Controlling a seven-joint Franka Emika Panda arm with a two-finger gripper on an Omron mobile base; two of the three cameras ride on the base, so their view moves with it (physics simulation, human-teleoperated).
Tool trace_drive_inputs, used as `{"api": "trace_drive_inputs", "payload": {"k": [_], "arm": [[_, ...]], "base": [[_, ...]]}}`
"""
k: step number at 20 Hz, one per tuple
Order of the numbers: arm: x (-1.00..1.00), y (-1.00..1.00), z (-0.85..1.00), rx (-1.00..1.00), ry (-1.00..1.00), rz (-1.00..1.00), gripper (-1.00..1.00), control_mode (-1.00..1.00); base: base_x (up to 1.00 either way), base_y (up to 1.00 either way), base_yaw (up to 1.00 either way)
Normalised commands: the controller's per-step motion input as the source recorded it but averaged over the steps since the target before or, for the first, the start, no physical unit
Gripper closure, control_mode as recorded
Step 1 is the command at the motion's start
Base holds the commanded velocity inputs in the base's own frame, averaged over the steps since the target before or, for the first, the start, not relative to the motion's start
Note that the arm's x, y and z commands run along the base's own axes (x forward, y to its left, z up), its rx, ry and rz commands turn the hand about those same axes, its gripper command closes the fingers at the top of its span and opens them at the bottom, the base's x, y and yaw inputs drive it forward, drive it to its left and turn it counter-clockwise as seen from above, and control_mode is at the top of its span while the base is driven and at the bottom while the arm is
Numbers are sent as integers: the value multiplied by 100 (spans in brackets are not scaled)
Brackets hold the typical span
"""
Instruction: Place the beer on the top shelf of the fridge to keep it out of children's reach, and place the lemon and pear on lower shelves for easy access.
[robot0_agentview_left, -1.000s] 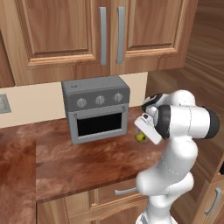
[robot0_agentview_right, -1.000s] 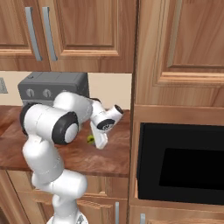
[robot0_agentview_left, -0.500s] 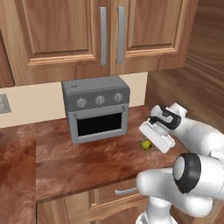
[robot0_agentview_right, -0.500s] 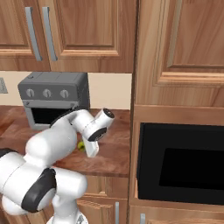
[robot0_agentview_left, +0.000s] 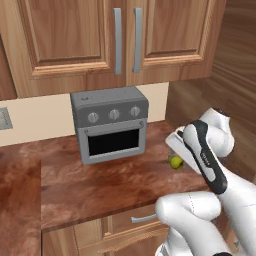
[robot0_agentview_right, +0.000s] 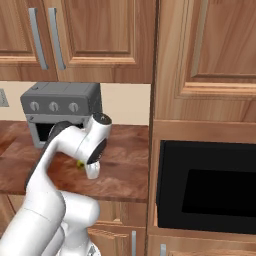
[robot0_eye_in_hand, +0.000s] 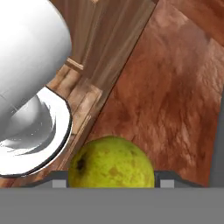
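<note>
Where the reddish-brown desk (robot0_agentview_left: 100, 185) meets the wooden side wall, the pear (robot0_agentview_left: 175, 161), yellow-green, lies to the right of the grey toaster oven (robot0_agentview_left: 111, 123). Hand view: pear (robot0_eye_in_hand: 111, 162) sits between the fingers (robot0_eye_in_hand: 60, 180), which are spread to its width; whether they pinch it cannot be told.

Both base views look forward and down from behind at the toaster oven (robot0_agentview_left: 110, 124) (robot0_agentview_right: 61, 106) on the bench (robot0_agentview_left: 110, 182) (robot0_agentview_right: 127, 165); the hand view sits close above that bench (robot0_eye_in_hand: 175, 100).
</note>
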Motion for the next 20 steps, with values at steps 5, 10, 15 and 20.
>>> {"api": "trace_drive_inputs", "payload": {"k": [5, 10, 15, 20], "arm": [[-81, 8, 79, -23, -17, -7, 100, -100], [-40, 13, 79, -22, -9, -11, 100, -100], [-24, 0, 76, -11, 0, -9, 100, -100], [-64, -5, 13, -5, -10, -3, 100, -100]], "base": [[0, 0, 0], [0, 0, 0], [0, 0, 0], [0, 0, 0]]}}
